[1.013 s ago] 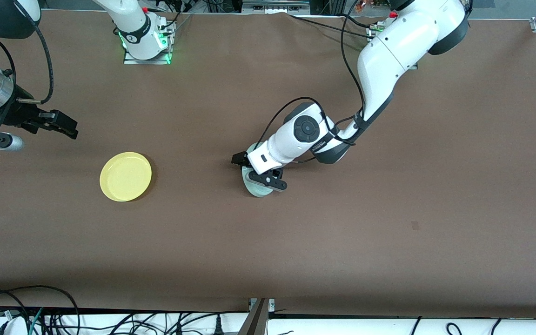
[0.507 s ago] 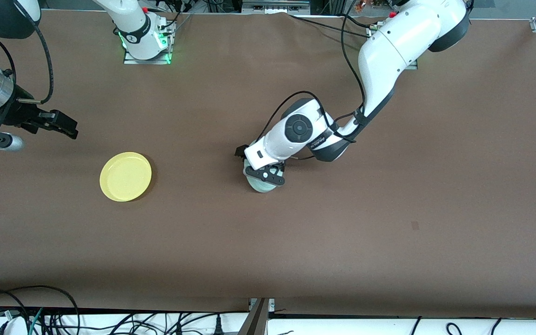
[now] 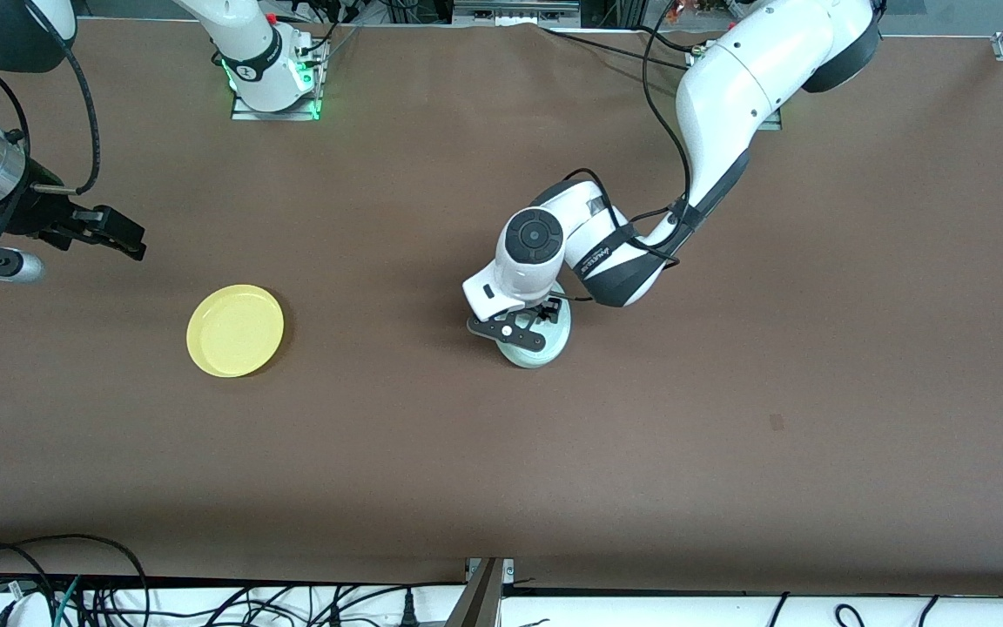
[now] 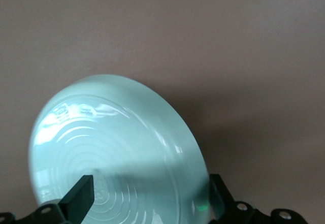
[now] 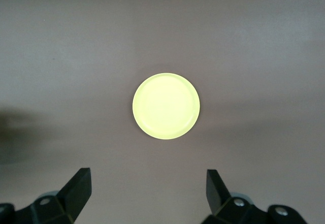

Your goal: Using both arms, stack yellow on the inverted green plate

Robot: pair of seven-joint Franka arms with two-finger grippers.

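The yellow [image 3: 235,330] plate lies rim up on the brown table toward the right arm's end; it is also centred in the right wrist view [image 5: 166,105]. The pale green plate [image 3: 545,353] sits mid-table, partly hidden under the left gripper [image 3: 526,324]. In the left wrist view the green plate [image 4: 117,142] stands tilted, showing concentric rings. The left gripper [image 4: 151,179] is spread wide around it, with one finger [image 4: 217,191] at its rim and the other across its face. The right gripper [image 3: 123,237] waits open and empty [image 5: 147,176] over bare table, apart from the yellow plate.
Both arm bases [image 3: 273,83] stand along the table edge farthest from the front camera. Cables [image 3: 49,592] hang below the nearest table edge. A brown mat [image 3: 728,435] covers the table.
The left wrist has turned and shifted toward the left arm's end. The green plate moved with it and now shows more of its face. The right arm and yellow plate have not moved.
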